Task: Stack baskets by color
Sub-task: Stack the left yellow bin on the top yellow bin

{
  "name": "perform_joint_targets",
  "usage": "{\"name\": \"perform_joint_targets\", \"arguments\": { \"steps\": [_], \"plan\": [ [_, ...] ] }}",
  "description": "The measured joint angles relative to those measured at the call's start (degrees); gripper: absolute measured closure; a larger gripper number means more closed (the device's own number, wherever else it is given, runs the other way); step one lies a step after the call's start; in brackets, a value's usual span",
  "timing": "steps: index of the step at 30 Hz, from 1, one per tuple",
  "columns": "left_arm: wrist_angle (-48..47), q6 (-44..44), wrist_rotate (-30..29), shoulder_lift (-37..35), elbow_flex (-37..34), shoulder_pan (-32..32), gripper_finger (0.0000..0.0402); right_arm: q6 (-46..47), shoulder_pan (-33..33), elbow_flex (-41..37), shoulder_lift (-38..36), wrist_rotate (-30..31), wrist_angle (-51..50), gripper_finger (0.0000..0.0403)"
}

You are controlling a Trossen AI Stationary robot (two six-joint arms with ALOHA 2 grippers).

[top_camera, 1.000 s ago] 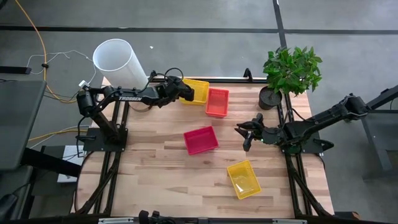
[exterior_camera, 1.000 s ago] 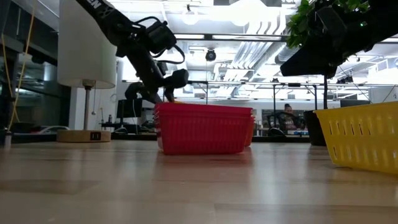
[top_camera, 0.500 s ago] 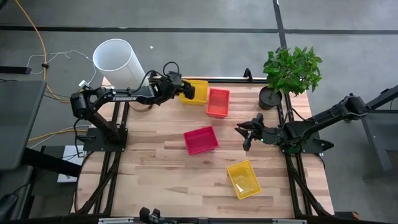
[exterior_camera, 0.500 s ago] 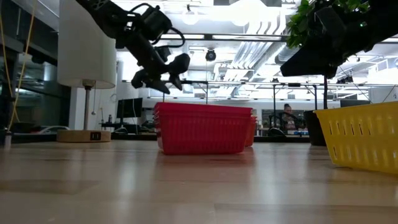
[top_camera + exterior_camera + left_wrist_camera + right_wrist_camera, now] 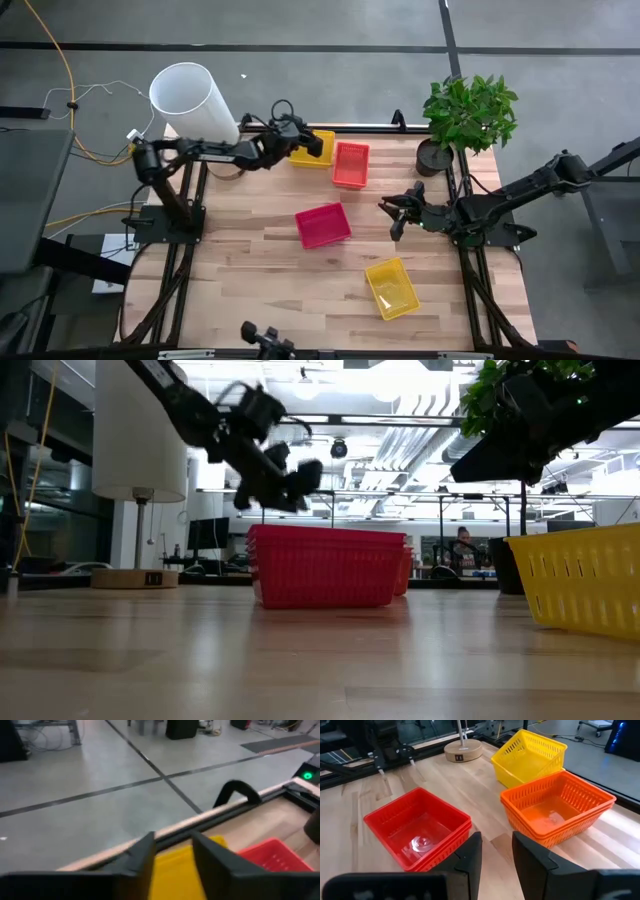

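A yellow basket (image 5: 318, 150) rests on its base at the table's far edge, with an orange stack (image 5: 350, 164) beside it on the right. Red baskets (image 5: 323, 224), nested, sit mid-table, and another yellow basket (image 5: 392, 288) lies near the front right. My left gripper (image 5: 316, 146) hovers open over the far yellow basket (image 5: 172, 872), pointing nearly level, with nothing between its fingers. My right gripper (image 5: 394, 218) stands open right of the red baskets (image 5: 417, 832), clear of them.
A big white cylinder (image 5: 190, 98) stands at the far left corner and a potted plant (image 5: 465, 118) at the far right. Bare wood lies along the table's near and left parts. The near yellow basket (image 5: 585, 585) fills the low view's right side.
My left gripper has risen from the left rim of the far yellow basket, tipped up from pointing down to nearly level, and shifted a little toward the table's right. The basket has stayed where it was. My right arm has kept still.
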Motion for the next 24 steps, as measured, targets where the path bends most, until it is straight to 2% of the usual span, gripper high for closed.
{"name": "perform_joint_targets", "arguments": {
  "steps": [2, 4, 10, 19, 24],
  "plan": [
    [2.36, -0.02, 0.04, 3.48, -0.02, -0.13, 0.0355, 0.00, 0.00, 0.00, 0.00, 0.22, 0.00, 0.0306],
    [4.82, -1.41, 0.01, 6.58, -0.03, -0.12, 0.0386, 0.02, -0.21, 0.00, 0.00, 0.07, 0.00, 0.0306],
    [9.92, -2.66, -1.42, 10.61, -0.04, -0.02, 0.0399, 0.42, -1.55, 0.00, 0.00, -0.24, 0.00, 0.0306],
    [18.76, 1.47, -1.04, 10.71, -0.04, -0.44, 0.0401, 0.44, -2.27, 0.00, 0.04, -0.44, -0.06, 0.0306],
    [17.69, 1.53, -0.65, 11.07, -0.03, 1.24, 0.0401, 0.44, -2.27, 0.00, 0.04, -0.63, -0.17, 0.0306]
  ]
}}
